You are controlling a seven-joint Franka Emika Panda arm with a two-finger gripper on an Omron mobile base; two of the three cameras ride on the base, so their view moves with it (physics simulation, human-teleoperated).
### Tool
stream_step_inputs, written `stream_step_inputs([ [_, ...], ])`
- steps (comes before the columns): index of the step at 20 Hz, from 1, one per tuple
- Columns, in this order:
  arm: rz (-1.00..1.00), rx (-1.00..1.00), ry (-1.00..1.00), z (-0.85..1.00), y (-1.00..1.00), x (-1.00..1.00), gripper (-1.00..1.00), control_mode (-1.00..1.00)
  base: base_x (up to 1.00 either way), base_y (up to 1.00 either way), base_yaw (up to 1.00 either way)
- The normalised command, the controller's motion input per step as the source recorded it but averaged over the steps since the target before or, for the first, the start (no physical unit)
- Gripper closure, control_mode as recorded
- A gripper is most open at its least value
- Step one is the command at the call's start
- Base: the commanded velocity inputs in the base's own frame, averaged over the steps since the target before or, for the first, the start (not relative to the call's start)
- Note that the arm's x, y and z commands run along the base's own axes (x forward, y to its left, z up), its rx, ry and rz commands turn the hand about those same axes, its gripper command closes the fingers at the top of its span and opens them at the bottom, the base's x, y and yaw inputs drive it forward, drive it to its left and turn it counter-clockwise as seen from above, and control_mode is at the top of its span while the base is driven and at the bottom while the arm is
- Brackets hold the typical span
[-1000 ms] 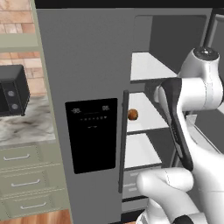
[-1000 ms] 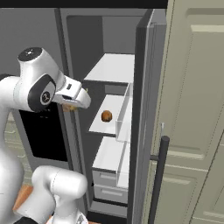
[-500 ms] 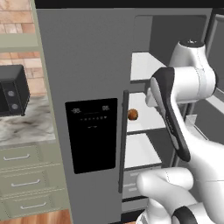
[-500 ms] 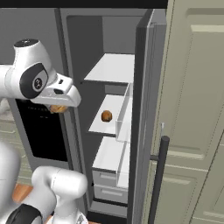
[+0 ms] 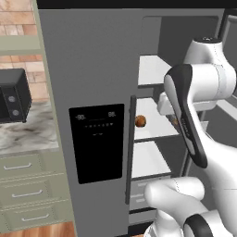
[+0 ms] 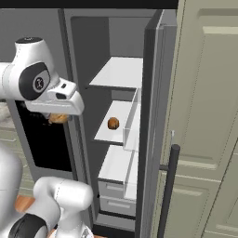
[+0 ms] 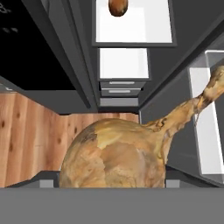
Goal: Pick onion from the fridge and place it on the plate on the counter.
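Since a second ago the arm has swung away from the open shelves toward the closed door with the black dispenser panel, carrying the onion (image 7: 116,155) with it. Seen from the hand camera, the onion sits close against the lens, tan-brown and papery, its thin stem reaching up to the right; the pincer (image 6: 58,119) is clamped on it, the fingertips themselves showing as small grey pads on either side of the bulb. From the right base camera the bulb shows as a tan patch just under the white hand, in front of the dispenser panel (image 6: 46,144).

Outward from there stands the fridge (image 5: 92,69), its right-hand door (image 6: 153,139) swung open, white shelves bare but for a smooth orange-brown ball (image 6: 113,123) resting on the middle shelf (image 6: 116,118). Below, the hand camera shows a wooden floor (image 7: 30,131).

Left of the fridge runs the veined marble worktop (image 5: 28,134) over sage-green drawers (image 5: 23,185), with a black microwave (image 5: 14,95) on it.
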Motion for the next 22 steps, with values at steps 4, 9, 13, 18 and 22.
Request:
stream_step_inputs([
  [4,0.00,0.00,0.00,-0.01,0.00,-0.08,1.00,-1.00,0.00,0.00,0.00],
  [9,0.00,0.00,0.03,0.00,0.00,-0.11,1.00,-1.00,0.00,0.00,0.00],
  [13,0.00,0.00,0.01,0.00,0.00,-0.20,1.00,1.00,-0.12,0.00,0.00],
  [18,0.00,0.00,0.00,0.00,0.00,0.00,1.00,1.00,-0.74,0.31,-0.05],
  [22,0.00,0.00,0.00,0.00,0.00,0.00,1.00,1.00,-0.30,0.96,-0.08],
])
